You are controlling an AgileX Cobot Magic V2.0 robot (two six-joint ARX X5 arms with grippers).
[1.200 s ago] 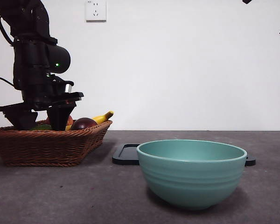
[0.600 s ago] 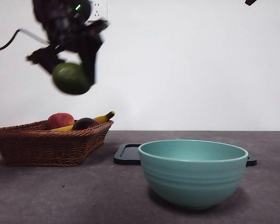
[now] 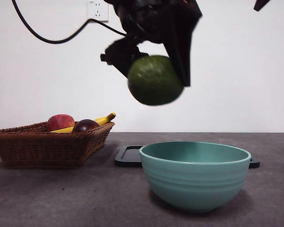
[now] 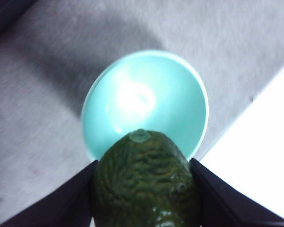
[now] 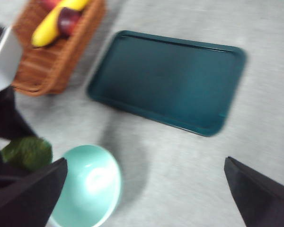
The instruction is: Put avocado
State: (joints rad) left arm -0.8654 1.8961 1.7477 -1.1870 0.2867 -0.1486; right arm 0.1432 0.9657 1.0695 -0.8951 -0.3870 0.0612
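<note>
The avocado [image 4: 146, 182] is cut off by the lower edge of the left wrist view. In the front view the teal bowl [image 3: 195, 174] hides most of the dark tray [image 3: 128, 157]. The wicker basket [image 5: 51, 56] runs off the blurred right wrist view, where the purple fruit [image 5: 68, 20] is perhaps a plum.
</note>
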